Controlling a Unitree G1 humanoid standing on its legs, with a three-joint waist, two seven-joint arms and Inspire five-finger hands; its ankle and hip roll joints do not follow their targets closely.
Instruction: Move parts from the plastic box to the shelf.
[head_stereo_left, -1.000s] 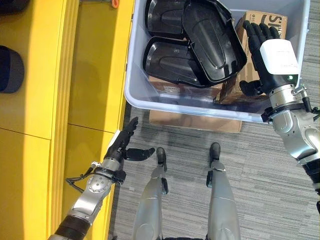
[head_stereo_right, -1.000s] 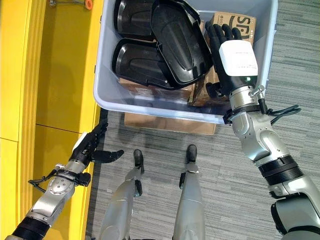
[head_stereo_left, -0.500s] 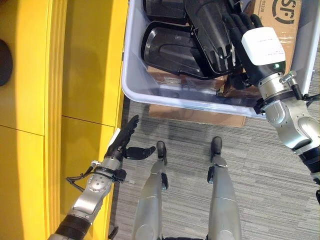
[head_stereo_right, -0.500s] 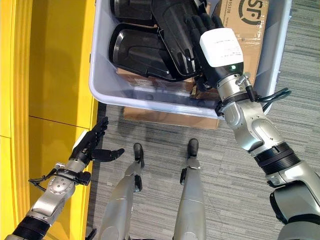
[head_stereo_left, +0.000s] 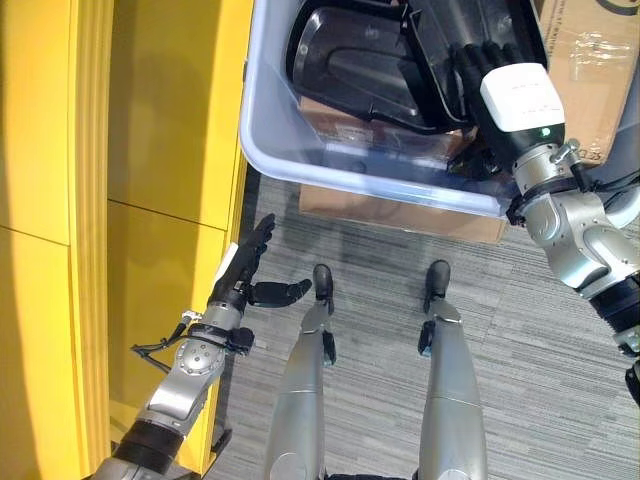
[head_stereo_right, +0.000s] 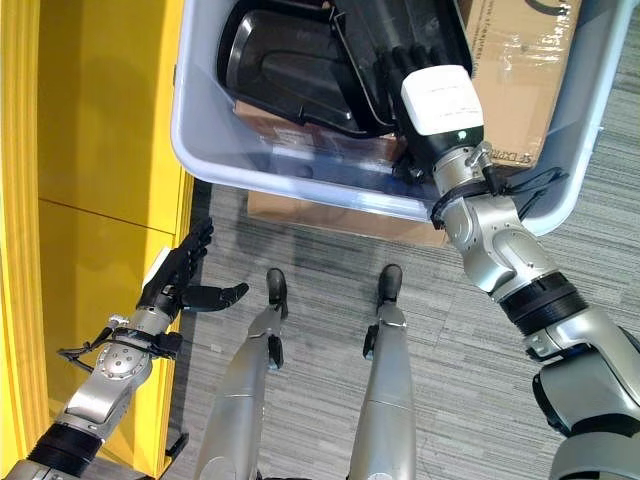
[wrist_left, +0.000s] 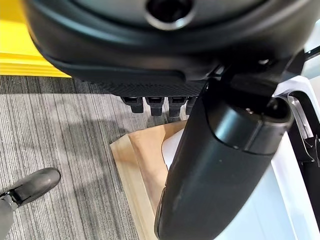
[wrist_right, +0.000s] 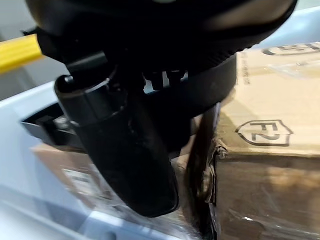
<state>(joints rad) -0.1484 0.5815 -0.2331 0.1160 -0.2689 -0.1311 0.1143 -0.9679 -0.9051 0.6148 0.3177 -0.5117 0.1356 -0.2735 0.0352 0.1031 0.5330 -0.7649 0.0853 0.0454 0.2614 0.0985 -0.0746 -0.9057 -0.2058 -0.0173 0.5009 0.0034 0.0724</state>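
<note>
The right robot hand (head_stereo_left: 497, 95) reached into the pale plastic box (head_stereo_left: 300, 170) over its near rim, its fingers (head_stereo_left: 470, 62) laid straight along the upper black part (head_stereo_left: 425, 45). In the right wrist view the thumb (wrist_right: 135, 155) stood out beside the edge of that part, with the fingers showing past it; whether anything was actually pinched between them I could not tell, since the contact was hidden by the hand's own bulk.

Three black moulded parts lay in the box, the upper one overlapping the lower black part (head_stereo_left: 345, 70), which sat toward the box's left side. They rested on a wrapped brown layer (head_stereo_left: 345, 120) lower in the box. A cardboard carton (head_stereo_left: 590, 70) stood in the box's right end, just beside the right robot hand (its side showed close in the right wrist view (wrist_right: 265, 125)).

The left robot hand (head_stereo_left: 243, 280) hung low over the grey carpet floor (head_stereo_left: 540, 300), well apart from the box, fingers straight and thumb spread out, holding nothing. It was just beside the yellow shelf (head_stereo_left: 150, 150), which ran along the robot's left. A flat cardboard sheet (head_stereo_left: 400, 215) lay on the floor under the box's near edge, and it showed past the fingers in the left wrist view (wrist_left: 137, 170) as well.
</note>
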